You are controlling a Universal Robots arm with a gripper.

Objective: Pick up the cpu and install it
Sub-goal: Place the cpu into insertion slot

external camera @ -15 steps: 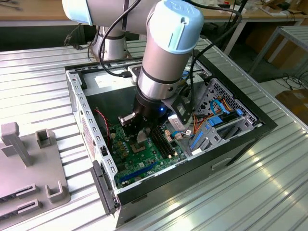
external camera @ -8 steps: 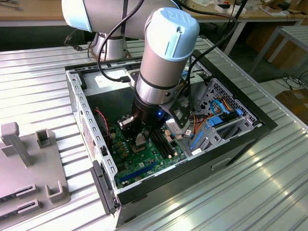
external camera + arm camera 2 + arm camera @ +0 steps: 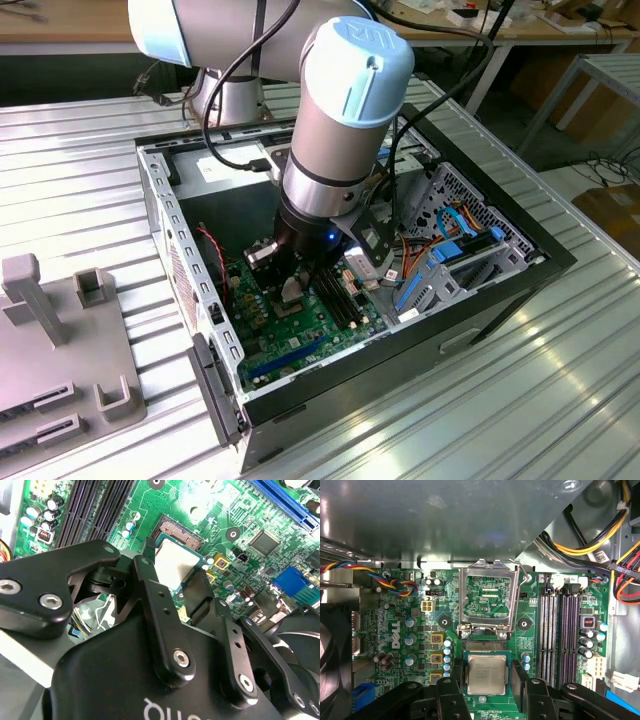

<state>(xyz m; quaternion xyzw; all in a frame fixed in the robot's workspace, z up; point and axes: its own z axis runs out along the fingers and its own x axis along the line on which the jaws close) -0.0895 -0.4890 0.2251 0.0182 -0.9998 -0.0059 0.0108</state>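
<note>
A: Now, starting at the exterior view's left. What stands there?

B: A grey fixture (image 3: 60,360) on the ribbed metal table (image 3: 90,170), apart from the open computer case (image 3: 158,200). The case lies on its side with the motherboard (image 3: 300,335) exposed.

A: And the arm?

B: The arm (image 3: 345,110) reaches down into the case near its middle. The gripper (image 3: 290,288) sits low over the board.

A: Finger state?

B: Narrow. In the first wrist view the fingers (image 3: 519,680) stand against two opposite edges of the cpu (image 3: 486,675), one on each side. The grip reads as closed on the chip.

A: Where is the cpu?

B: Between the fingertips, lying flat with its metal top up, over the socket. A strip of socket contacts (image 3: 485,646) shows just past one edge. Whether the chip rests in the socket or hangs just above it cannot be told. The second wrist view also shows it flat between the fingers.

A: The retention hardware?

B: The hinged frame (image 3: 463,595) is swung open beside the socket, apart from the cpu, with green showing through its centre.

A: Further toward the exterior view's right?

B: The memory slots (image 3: 340,295) are just beside the gripper. Beyond them, blue cables (image 3: 440,262) sit at the drive end of the case.
</note>
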